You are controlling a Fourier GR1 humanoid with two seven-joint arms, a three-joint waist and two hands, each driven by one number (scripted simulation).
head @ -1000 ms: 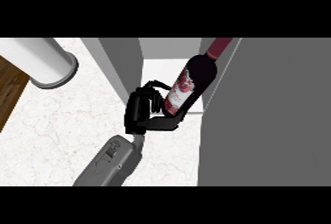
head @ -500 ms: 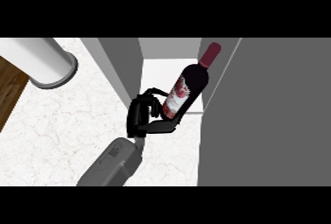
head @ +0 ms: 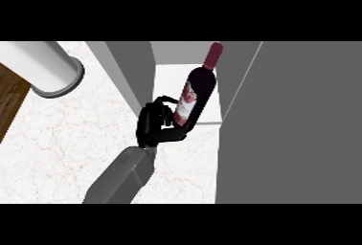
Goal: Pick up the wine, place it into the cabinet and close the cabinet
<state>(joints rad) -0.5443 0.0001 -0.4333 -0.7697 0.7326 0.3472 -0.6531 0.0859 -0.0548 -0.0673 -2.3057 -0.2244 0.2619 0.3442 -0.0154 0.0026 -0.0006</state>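
A dark wine bottle with a red cap and a pale label leans with its neck pointing up and to the right. It is over the front of the open cabinet's white floor. My left hand is on the bottle's left, its fingers curled round the lower part and hiding the base. The cabinet's grey left wall stands just behind the hand. The wide grey door stands open on the right. My right hand does not show.
A white cylinder stands at the back left of the marble counter. The counter's left edge borders brown wood. The open door covers the whole right side of the view.
The bottle and my left hand have shifted left, away from the door's edge. The bottle's neck now points into the cabinet opening.
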